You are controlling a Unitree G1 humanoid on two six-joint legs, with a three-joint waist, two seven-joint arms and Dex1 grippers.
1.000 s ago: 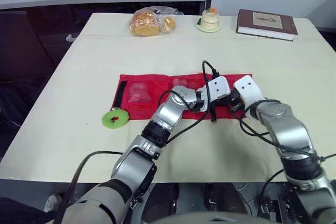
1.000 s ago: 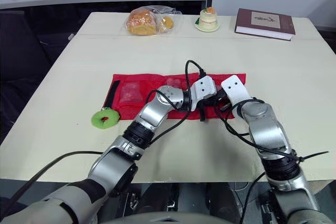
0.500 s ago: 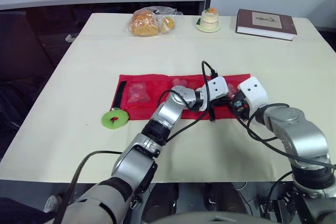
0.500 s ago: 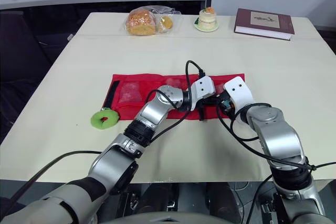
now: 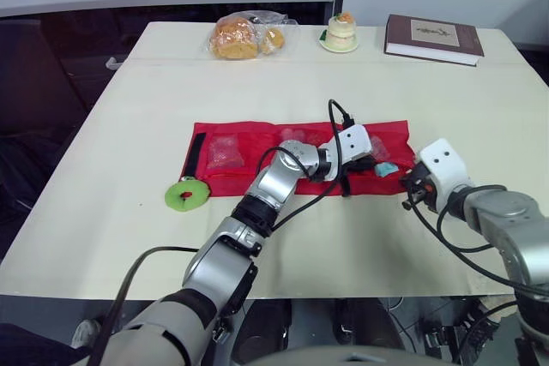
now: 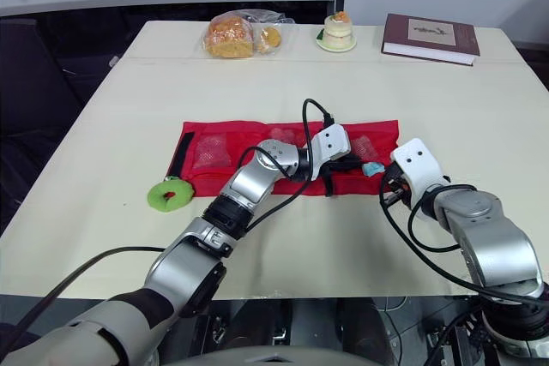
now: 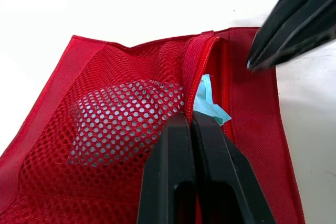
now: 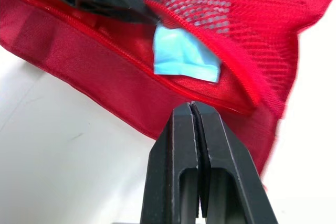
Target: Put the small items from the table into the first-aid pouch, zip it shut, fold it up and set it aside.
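Lying on the cream table [image 5: 129,126] — red pouch [image 5: 249,139], book [image 5: 433,38], bagged bread [image 5: 244,37].

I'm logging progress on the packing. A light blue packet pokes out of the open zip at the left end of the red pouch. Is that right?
Not quite: the end is wrong. The light blue packet pokes out of the open zip at the right end of the red pouch, not the left. The left eye view shows this.
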